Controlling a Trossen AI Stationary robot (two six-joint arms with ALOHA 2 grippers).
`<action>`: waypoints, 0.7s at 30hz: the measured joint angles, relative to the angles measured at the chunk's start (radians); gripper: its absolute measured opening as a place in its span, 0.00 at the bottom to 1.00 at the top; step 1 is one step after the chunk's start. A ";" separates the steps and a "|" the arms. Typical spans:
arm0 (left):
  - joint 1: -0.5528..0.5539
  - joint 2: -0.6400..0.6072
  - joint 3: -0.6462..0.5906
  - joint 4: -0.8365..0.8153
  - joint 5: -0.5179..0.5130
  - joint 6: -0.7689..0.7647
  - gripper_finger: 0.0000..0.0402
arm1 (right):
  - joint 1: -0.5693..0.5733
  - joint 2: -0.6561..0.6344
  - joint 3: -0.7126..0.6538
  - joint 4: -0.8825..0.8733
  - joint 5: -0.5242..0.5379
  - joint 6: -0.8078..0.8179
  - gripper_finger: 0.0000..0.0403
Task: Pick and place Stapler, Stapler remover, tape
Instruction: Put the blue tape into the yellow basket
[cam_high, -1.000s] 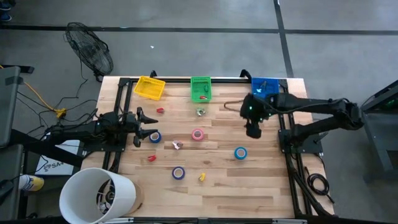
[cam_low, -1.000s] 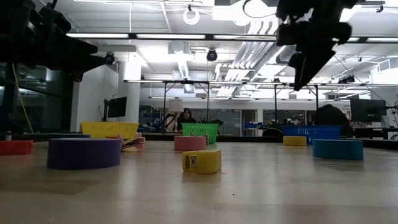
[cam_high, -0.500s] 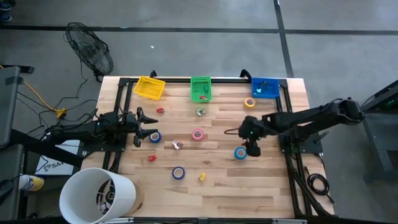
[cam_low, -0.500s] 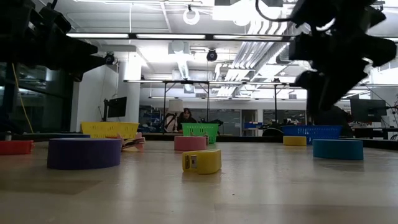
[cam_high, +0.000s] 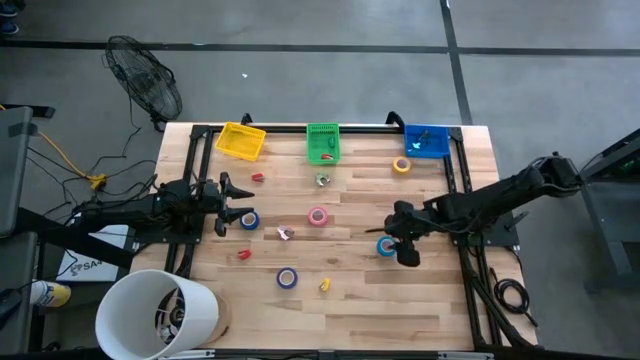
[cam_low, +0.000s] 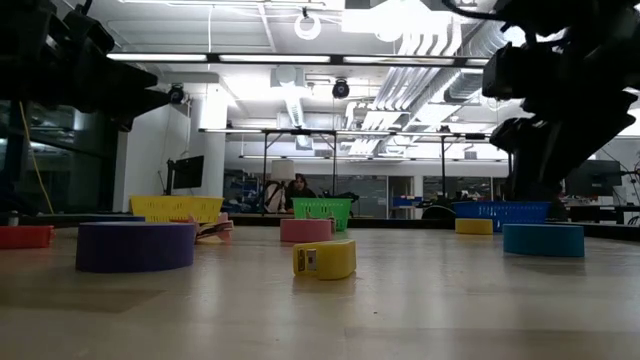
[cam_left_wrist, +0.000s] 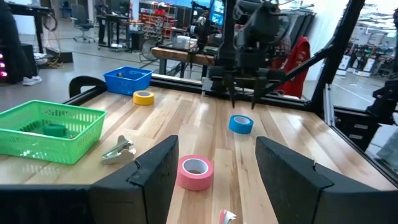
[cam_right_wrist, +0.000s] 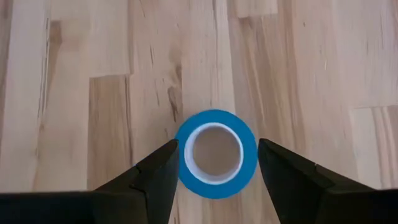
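**Right arm lines up on a blue roll, most of the table still to clear**

The butcher-block wooden table (cam_high: 440, 300) carries three mesh baskets along its far edge: a yellow basket (cam_high: 241, 141), a green basket (cam_high: 322, 142) and a blue basket (cam_high: 426, 140). The green one has something small in it, the blue one too, though what they are is too small to tell.

Out on the boards, plenty remains loose. The right gripper (cam_right_wrist: 214, 163) hangs directly over the light-blue tape ring (cam_right_wrist: 216, 152), fingers spread to either side of it and nothing gripped. The left gripper (cam_high: 236, 203) waits at its own side, fingers apart and empty, just beside a dark-blue tape ring (cam_high: 249, 221).

Also unplaced: the pink tape ring (cam_high: 318, 216) mid-table, the purple tape ring (cam_high: 287, 278) nearer the front, the yellow tape ring (cam_high: 401, 166) near the blue basket, and a metal clawed staple remover (cam_left_wrist: 117, 150) beside the green basket. My read: early going, with every roll yet to be binned.
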 joint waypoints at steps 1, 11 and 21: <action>0.000 0.000 0.000 0.000 -0.004 0.000 0.53 | 0.012 0.000 0.000 0.003 0.009 0.013 0.52; 0.000 0.000 0.000 0.000 -0.006 -0.003 0.53 | 0.125 0.013 0.000 0.041 0.089 0.105 0.52; 0.000 0.000 0.000 -0.001 -0.007 -0.017 0.53 | 0.172 0.161 0.000 0.105 0.118 0.134 0.52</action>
